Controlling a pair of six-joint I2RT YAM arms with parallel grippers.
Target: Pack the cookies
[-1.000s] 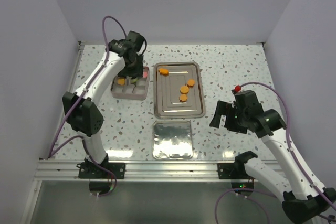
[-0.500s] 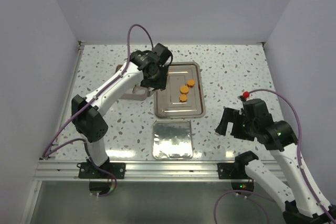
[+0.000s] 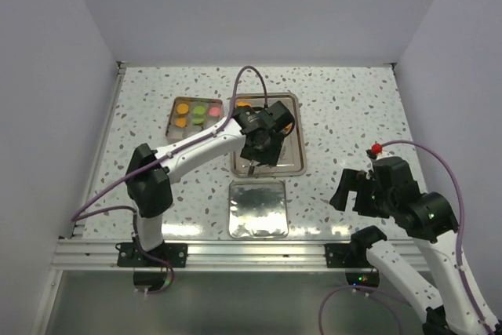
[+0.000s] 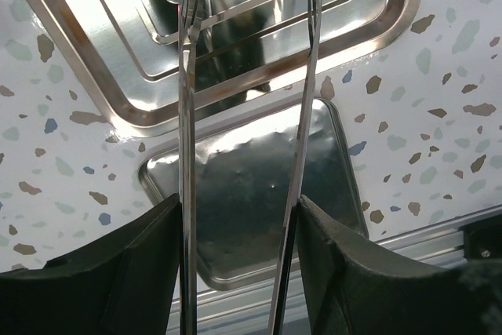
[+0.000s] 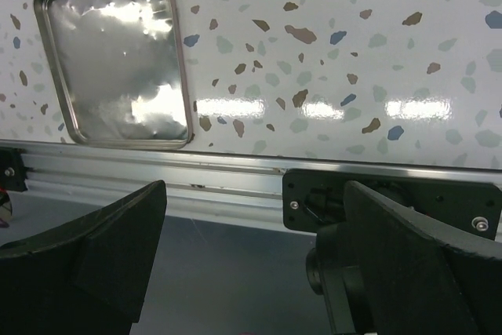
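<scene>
Progress check on the cookie packing: I'd call it a bit past halfway. The compartment box (image 3: 172, 118) at about 10 o'clock on the desk (image 3: 345, 107) has roughly six cookies (image 3: 182, 107) in it, from what the overhead view shows: a couple orange, a couple green, one pink. So that part looks sorted. What's left sits on the steel tray (image 3: 298, 164) in the middle of the desk. There's one orange cookie up in its 11 o'clock corner, plus a sliver of orange peeking out at the 3 o'clock side of the arm. The left arm covers the middle of the tray, so I can't count the rest. The left pincer (image 4: 247, 115) hangs over the tray's 6 o'clock end with its long steel fingers (image 4: 187, 154) spread apart. Nothing shows between them, though the very tips run out of the wrist view. The right pincer (image 5: 255, 194) is parked way over at 4 o'clock near the desk's front rail, spread wide with nothing in it. A steel lid (image 3: 257, 209) (my guess is it goes on the box) lies flat at 6 o'clock from the tray, not on anything. So my read: move the remaining tray cookies over, then probably the lid.
</scene>
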